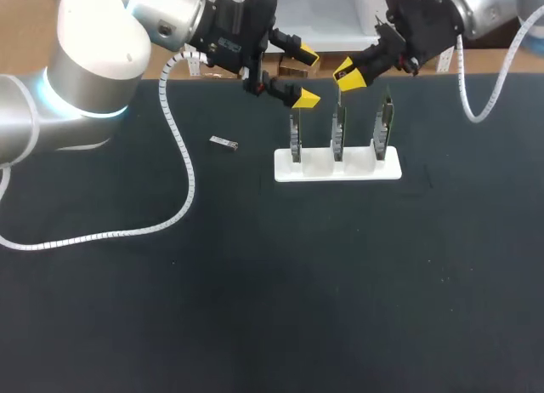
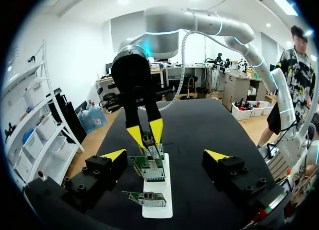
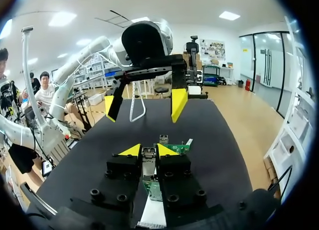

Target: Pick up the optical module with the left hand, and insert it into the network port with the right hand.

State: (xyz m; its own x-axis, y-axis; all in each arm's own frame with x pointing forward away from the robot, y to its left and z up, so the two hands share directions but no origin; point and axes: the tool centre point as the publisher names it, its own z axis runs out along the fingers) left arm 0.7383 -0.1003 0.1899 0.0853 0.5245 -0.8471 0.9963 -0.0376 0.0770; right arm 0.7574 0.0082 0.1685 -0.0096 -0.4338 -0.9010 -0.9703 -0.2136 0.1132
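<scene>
**Right claw needs to get the module into the port**

The module (image 1: 223, 142) is held in my right claw, over the cards. It is in front of my left claw (image 1: 306, 76). The left claw hangs in the air, empty, with its fingers wide apart, pointing along the row of cards. Its own camera shows the module, so I judge this insertion can be lined up from that view.

My plan is to keep the left claw clear of the nearest card, and bring the module to the port with the right claw. I want the module straight in line with the port. The part looks small and metallic, so I expect it to jam if it goes in crooked. I centre it on the port and push it in slowly. I keep my grip toward one end so the other end is free for the port.


The right claw (image 1: 348, 75) sits over the cards, just ahead of the left claw. It is clamped on the module.
</scene>
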